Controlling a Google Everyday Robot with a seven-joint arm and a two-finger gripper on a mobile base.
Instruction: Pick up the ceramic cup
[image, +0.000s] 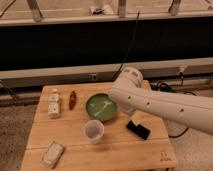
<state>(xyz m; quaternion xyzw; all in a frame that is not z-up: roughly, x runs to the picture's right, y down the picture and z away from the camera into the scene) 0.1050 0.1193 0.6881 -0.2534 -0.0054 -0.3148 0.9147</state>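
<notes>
No text can be read. A small dark mark (162, 157) sits at the front right corner of the surface (120, 152), too blurred to read. Any print on the white bottle (54, 103) or the packet (52, 153) is illegible. The end effector is in frame, at the left end of the arm (150, 102).
</notes>
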